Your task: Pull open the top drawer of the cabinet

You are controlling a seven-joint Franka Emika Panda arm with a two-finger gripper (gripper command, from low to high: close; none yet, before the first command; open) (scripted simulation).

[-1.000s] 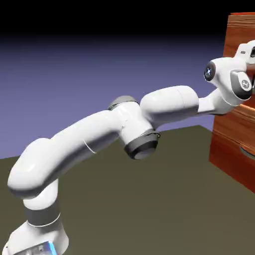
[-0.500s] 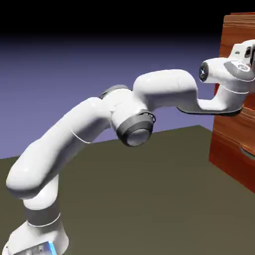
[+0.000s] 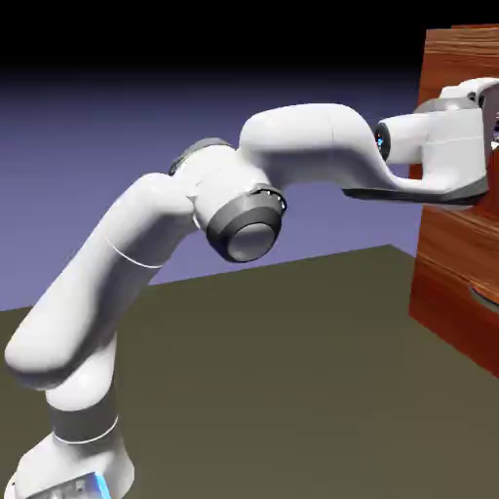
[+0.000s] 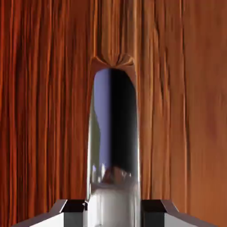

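In the hand view the top drawer's front (image 4: pixel 44 111) fills the picture with reddish-brown grain. A glossy metal handle (image 4: pixel 114 133) runs up the middle from the bottom edge. My gripper (image 4: pixel 113 209) is shut on that handle, one grey fingertip (image 4: pixel 71 207) on each side of it. In the exterior view the top drawer (image 3: pixel 458 54) shows at the upper right of the cabinet (image 3: pixel 443 273). My white hand (image 3: pixel 453 136) is pressed up to the drawer's front, and the fingers themselves are hidden at the picture's right edge.
A lower drawer front with a grey curved handle (image 3: pixel 483 292) sits below my hand. The dark olive table (image 3: pixel 292 390) stretches from the cabinet to the robot's base (image 3: pixel 73 458). My elbow (image 3: pixel 244 224) hangs above the table's middle.
The top drawer's front edge has slid toward the exterior view's left with my hand. The arm has drawn back, and its elbow has risen and shifted left.
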